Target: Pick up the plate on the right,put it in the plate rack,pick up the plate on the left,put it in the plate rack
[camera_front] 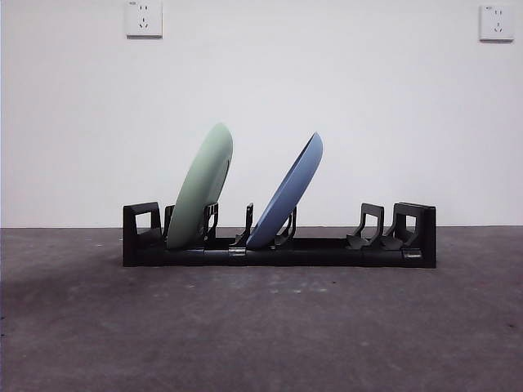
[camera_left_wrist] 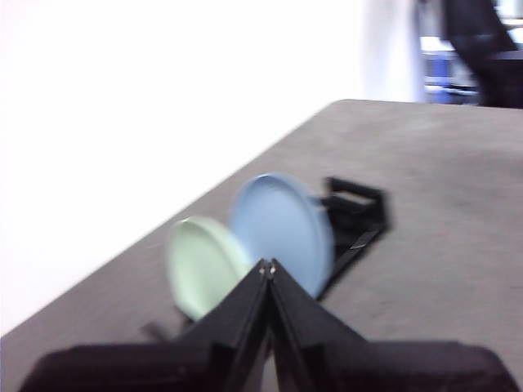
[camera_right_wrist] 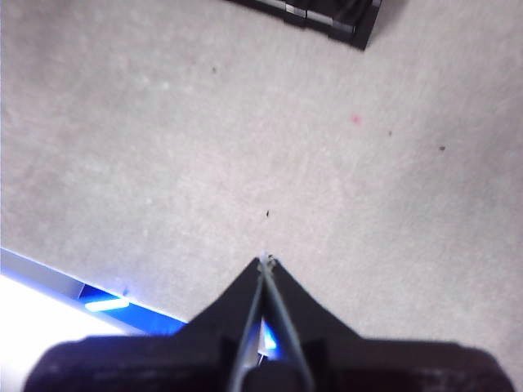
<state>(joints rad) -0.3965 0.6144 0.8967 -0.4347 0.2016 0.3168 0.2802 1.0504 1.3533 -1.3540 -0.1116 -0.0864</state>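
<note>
The black plate rack [camera_front: 327,249] stands across the middle of the table. A pale green plate [camera_front: 200,189] leans in its left slots and a blue plate [camera_front: 288,194] leans in the slots near its middle. Both plates tilt to the right. The left wrist view, blurred, shows the green plate [camera_left_wrist: 204,265], the blue plate [camera_left_wrist: 282,231] and the rack [camera_left_wrist: 359,216] some way beyond my left gripper [camera_left_wrist: 267,265], which is shut and holds nothing. My right gripper [camera_right_wrist: 265,261] is shut too, above bare table, with one end of the rack [camera_right_wrist: 327,16] far off.
Grey table surface [camera_front: 261,327] stretches in front of the rack. A white wall with two sockets [camera_front: 144,18] stands behind it. The table's edge [camera_right_wrist: 90,286] runs close to my right gripper. Neither arm shows in the front view.
</note>
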